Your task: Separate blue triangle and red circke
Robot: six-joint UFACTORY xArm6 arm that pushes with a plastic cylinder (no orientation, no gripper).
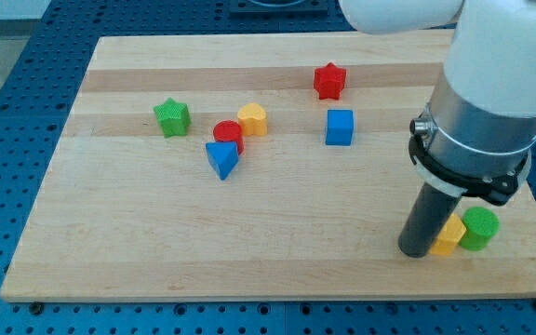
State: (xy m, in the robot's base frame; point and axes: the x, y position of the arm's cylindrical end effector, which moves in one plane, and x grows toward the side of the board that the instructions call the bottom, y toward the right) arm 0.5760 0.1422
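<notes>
The blue triangle [221, 159] lies left of the board's middle, touching the red circle [228, 134] just above it. My tip [415, 252] rests on the board near the view's bottom right, far to the right of both blocks. It stands right beside a small yellow block [449, 236].
A yellow heart-like block [253, 119] touches the red circle on its right. A green star [171, 117] lies at the left, a red star [329, 81] and a blue cube [340, 127] at the upper middle. A green cylinder [479, 228] sits by the yellow block. The wooden board [268, 270] ends near the bottom.
</notes>
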